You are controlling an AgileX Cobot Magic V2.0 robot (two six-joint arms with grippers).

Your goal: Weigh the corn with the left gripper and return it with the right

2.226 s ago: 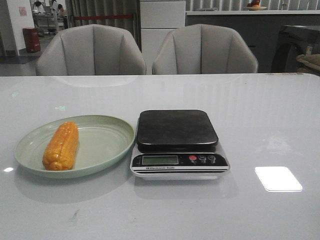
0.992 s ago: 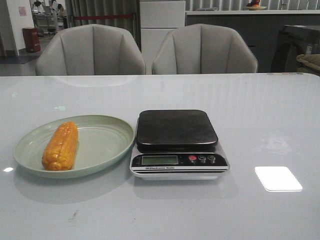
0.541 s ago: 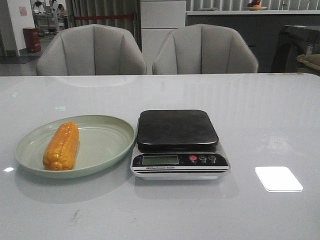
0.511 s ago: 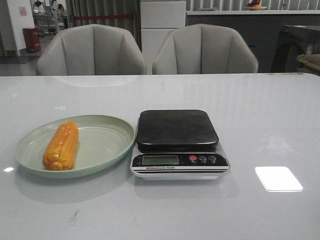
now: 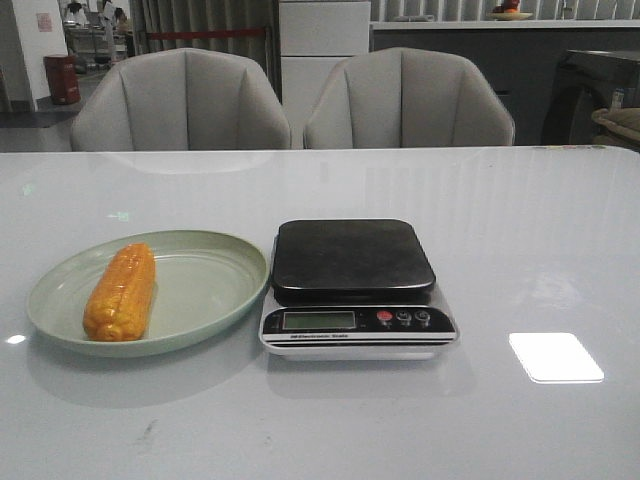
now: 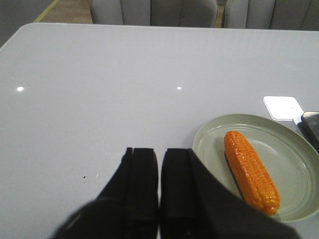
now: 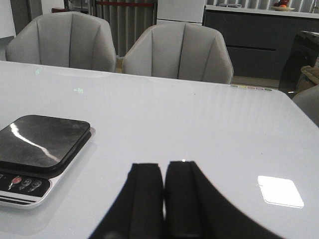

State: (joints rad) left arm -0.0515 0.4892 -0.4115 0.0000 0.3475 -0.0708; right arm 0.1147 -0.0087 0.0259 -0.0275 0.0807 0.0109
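The orange-yellow corn (image 5: 121, 292) lies on a pale green plate (image 5: 215, 290) at the table's left, next to a digital scale (image 5: 355, 285) with an empty black platform. In the left wrist view the corn (image 6: 250, 171) lies on the plate (image 6: 294, 159) beside the left gripper (image 6: 159, 152), which is partly open, empty and apart from the plate. The right gripper (image 7: 163, 167) is partly open and empty over bare table, with the scale (image 7: 37, 149) off to its side. Neither gripper shows in the front view.
Two grey chairs (image 5: 290, 100) stand behind the table's far edge. A bright light reflection (image 5: 555, 357) lies on the glossy white table right of the scale. The scale's display and buttons (image 5: 400, 318) face the front.
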